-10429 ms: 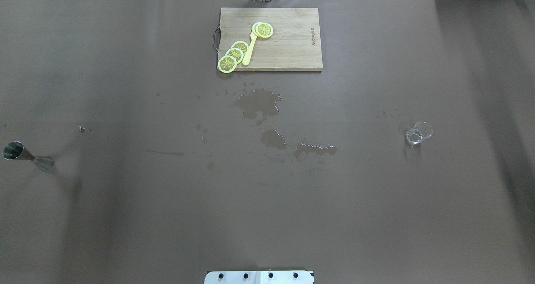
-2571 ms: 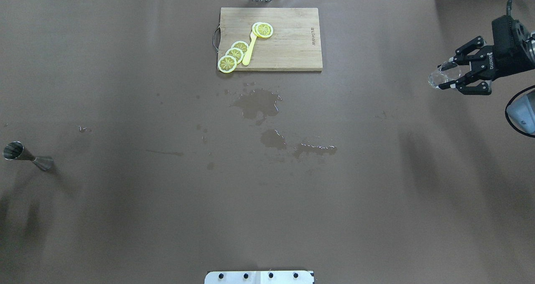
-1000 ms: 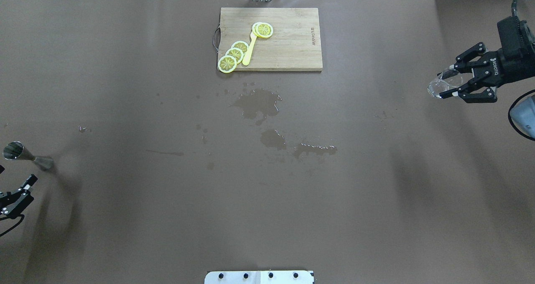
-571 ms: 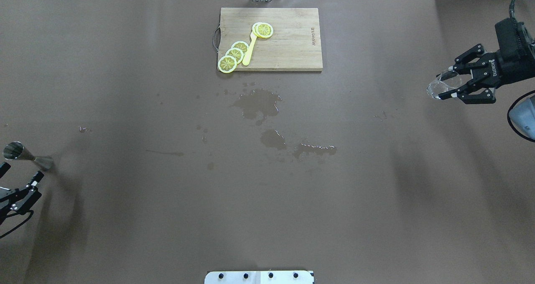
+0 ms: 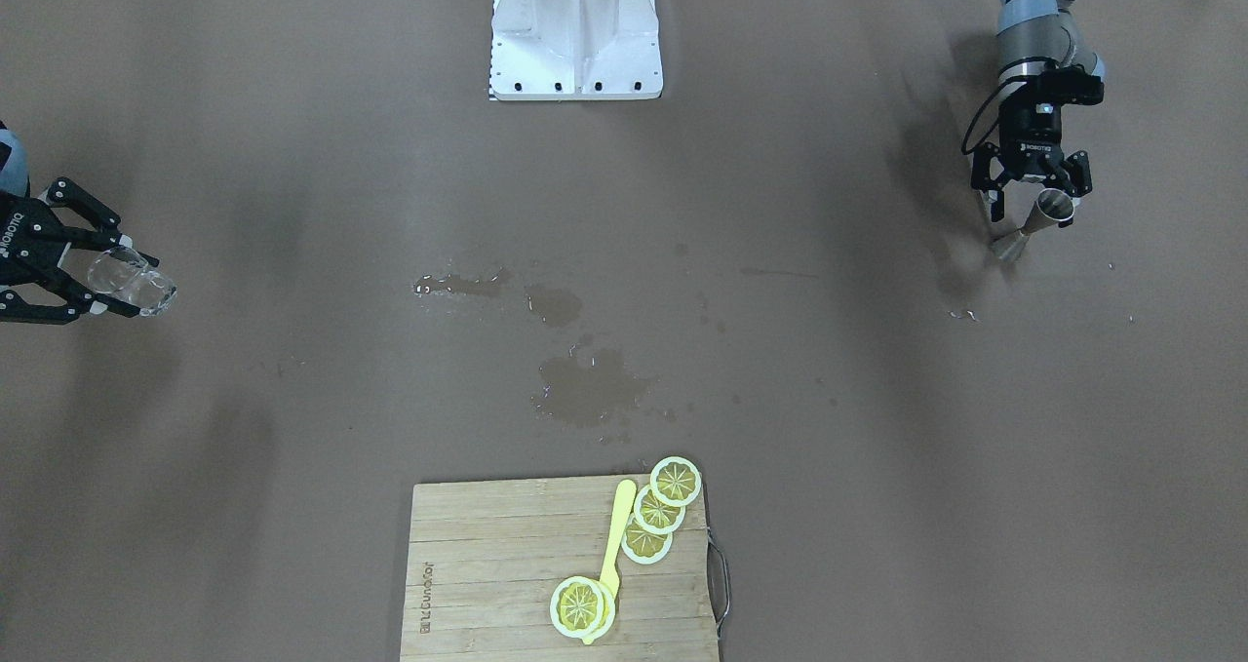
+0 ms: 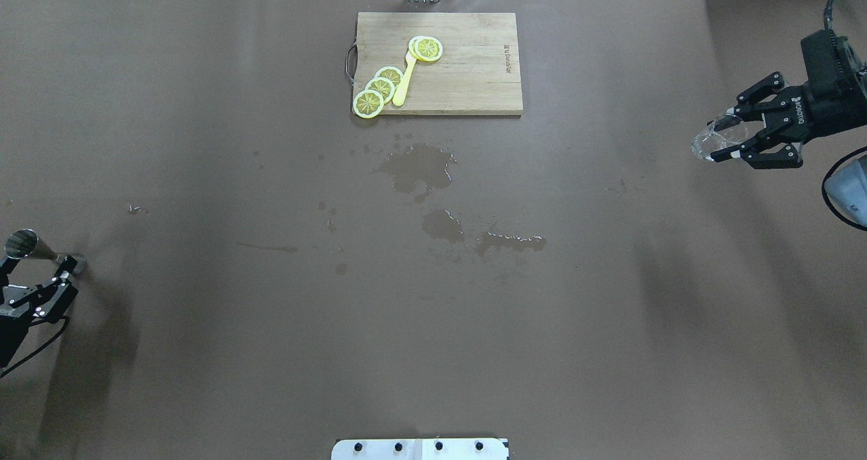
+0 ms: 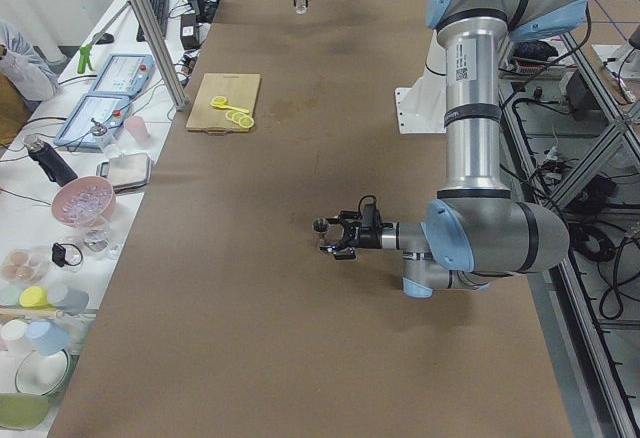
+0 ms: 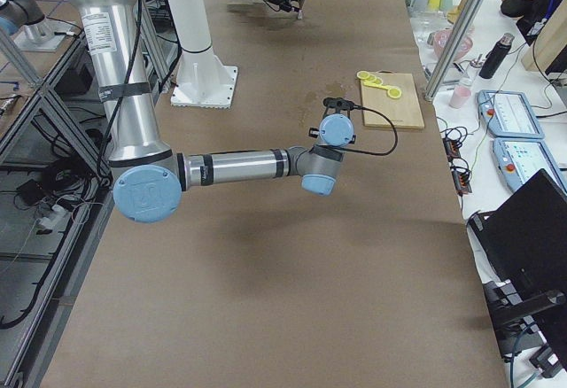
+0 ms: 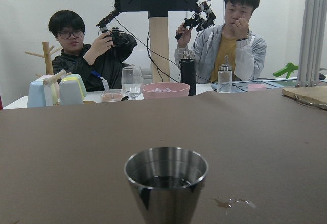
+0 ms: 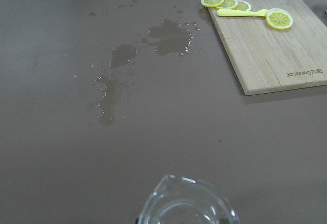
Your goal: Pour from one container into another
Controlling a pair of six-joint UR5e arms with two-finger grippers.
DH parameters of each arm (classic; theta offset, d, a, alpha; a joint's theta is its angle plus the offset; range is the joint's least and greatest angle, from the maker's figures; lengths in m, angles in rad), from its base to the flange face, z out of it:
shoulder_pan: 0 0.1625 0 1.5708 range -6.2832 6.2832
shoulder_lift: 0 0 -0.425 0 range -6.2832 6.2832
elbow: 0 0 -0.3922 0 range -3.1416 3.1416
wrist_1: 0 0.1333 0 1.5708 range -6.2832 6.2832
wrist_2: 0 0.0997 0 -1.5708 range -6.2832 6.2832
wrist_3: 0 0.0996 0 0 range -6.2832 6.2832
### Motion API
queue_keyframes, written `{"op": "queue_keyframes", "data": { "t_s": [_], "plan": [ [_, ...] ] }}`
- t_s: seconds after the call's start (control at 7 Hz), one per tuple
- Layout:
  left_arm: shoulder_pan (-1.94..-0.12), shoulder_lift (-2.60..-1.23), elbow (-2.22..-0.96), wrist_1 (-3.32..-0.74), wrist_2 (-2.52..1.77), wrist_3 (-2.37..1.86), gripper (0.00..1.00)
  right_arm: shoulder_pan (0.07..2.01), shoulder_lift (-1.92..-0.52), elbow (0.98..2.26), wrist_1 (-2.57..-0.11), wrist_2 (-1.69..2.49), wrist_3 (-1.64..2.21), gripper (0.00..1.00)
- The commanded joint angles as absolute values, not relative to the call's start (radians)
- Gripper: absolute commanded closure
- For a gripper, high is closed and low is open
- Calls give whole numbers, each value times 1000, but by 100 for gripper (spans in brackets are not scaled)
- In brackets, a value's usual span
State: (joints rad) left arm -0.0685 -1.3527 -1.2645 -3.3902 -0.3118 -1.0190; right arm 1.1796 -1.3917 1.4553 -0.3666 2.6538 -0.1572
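Note:
The clear glass tumbler (image 6: 708,145) hangs tilted in the air over the table's right end, with my right gripper (image 6: 722,138) shut on it; in the front-facing view the tumbler (image 5: 146,292) sticks out of that gripper (image 5: 122,287). Its rim (image 10: 189,203) fills the bottom of the right wrist view. The steel jigger (image 6: 30,246) stands at the far left. My left gripper (image 6: 37,274) is open right at it, fingers either side of the jigger (image 5: 1038,218). The left wrist view shows the jigger (image 9: 166,183) close and centred.
A wooden cutting board (image 6: 467,74) with lemon slices and a yellow knife lies at the far middle. Wet patches (image 6: 416,169) spread across the table's centre. The robot base (image 5: 575,33) sits at the near edge. People and dishes (image 9: 166,88) are beyond the table's far edge.
My left gripper has come in from the near-left edge and moved forward up to the jigger. The right gripper has picked up the tumbler and is now almost still.

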Motion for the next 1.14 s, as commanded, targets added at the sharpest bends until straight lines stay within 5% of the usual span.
{"op": "queue_keyframes", "data": {
  "t_s": [0.0, 0.29, 0.43, 0.57, 1.0],
  "plan": [
    [-100, -1367, -1261, -3330, -316, -1063, 14, 1175, -1397, 1454, -367, 2652, -158, 100],
    [-103, -1381, -1259, -3297, -318, -1066, 47, 1173, -1399, 1453, -367, 2652, -158, 100],
    [-103, -1381, -1259, -3293, -336, -1086, 81, 1173, -1402, 1453, -367, 2652, -158, 100],
    [-103, -1381, -1262, -3293, -340, -1092, 100, 1172, -1402, 1453, -367, 2652, -158, 100],
    [-107, -1381, -1374, -3295, -339, -902, 100, 1160, -1391, 1445, -367, 2652, -158, 100]
  ]
}}
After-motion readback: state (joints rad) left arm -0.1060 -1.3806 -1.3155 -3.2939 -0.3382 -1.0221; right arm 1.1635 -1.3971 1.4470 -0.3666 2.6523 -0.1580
